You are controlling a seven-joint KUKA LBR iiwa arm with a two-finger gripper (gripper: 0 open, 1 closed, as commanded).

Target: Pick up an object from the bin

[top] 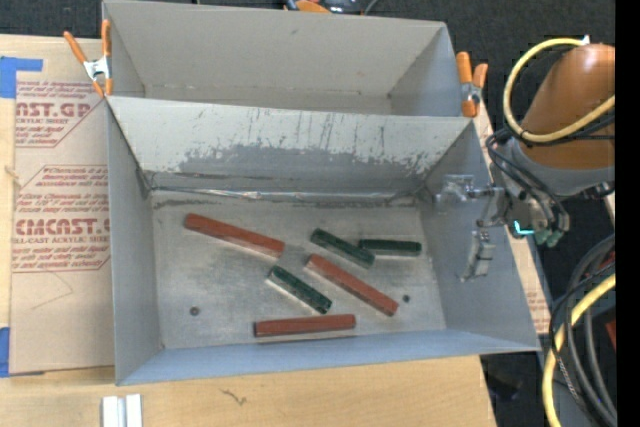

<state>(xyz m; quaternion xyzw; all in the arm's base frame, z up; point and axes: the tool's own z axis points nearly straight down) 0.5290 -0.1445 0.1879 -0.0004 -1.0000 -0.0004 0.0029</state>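
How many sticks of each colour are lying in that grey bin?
Red bars: 3
Green bars: 3
Total: 6

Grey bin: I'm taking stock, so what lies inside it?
Three red-brown bars and three dark green sticks lie on the bin's floor. Anything beneath them is covered.

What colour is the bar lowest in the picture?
The bar is reddish-brown; the camera view shows it best.
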